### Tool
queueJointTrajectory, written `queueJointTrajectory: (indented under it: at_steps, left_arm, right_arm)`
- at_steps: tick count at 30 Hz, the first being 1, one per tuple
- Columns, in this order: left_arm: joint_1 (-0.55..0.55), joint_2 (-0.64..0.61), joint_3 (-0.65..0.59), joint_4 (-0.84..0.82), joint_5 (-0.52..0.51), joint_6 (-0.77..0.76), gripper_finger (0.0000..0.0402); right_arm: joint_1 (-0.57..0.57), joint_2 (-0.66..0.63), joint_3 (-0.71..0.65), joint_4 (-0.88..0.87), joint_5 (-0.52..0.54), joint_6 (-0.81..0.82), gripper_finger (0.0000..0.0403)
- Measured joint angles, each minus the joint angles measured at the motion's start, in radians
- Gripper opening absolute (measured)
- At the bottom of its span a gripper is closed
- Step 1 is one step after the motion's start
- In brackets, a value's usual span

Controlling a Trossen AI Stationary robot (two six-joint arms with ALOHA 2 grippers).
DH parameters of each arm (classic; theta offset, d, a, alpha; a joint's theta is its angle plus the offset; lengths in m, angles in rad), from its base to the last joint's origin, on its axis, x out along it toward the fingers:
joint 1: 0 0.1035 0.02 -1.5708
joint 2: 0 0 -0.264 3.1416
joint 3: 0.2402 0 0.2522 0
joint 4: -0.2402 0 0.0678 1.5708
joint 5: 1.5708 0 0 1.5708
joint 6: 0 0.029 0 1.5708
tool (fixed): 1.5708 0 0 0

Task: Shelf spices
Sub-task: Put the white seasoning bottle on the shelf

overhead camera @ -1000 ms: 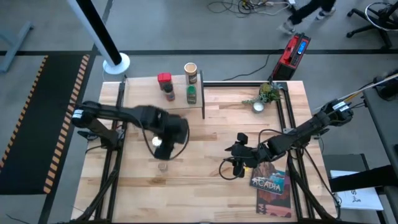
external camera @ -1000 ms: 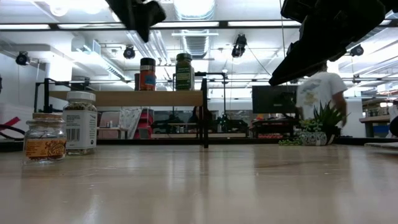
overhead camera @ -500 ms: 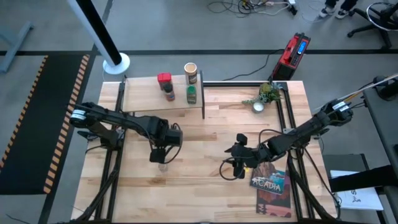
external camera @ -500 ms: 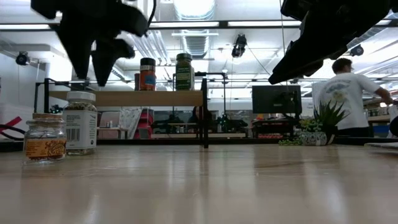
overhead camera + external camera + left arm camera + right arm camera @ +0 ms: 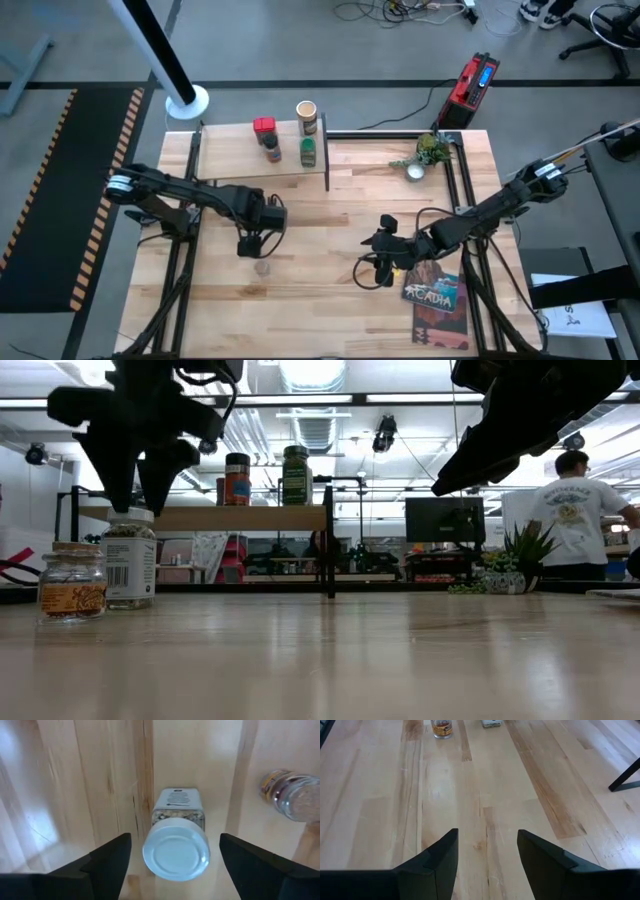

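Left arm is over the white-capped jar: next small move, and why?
Probably lower the left hand straight down, then close. Its open fingers sit either side of the white-capped clear glass jar, centred but above it, not touching. The low view shows the hand just over the cap.

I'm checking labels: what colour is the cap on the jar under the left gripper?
White cap; the left wrist view shows it best.

The only words I can make out are "ACADIA" on the book (image 5: 435, 296) lying by the table's right edge. The jars' labels carry print, but it is too small to read.
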Motion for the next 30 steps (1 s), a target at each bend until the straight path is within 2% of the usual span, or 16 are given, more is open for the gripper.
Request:
queueJointTrajectory:
  at_steps: [20, 30]
  left_arm:
    - [0.023, -0.041, -0.248, 0.282, 0.045, -0.007, 0.0246]
    - [0.022, -0.041, -0.243, 0.302, 0.082, 0.046, 0.0183]
  right_arm:
    - [0.0, 0.0, 0.0, 0.0, 0.0, -0.002, 0.0181]
    - [0.0, 0.0, 0.0, 0.0, 0.0, -0.002, 0.0181]
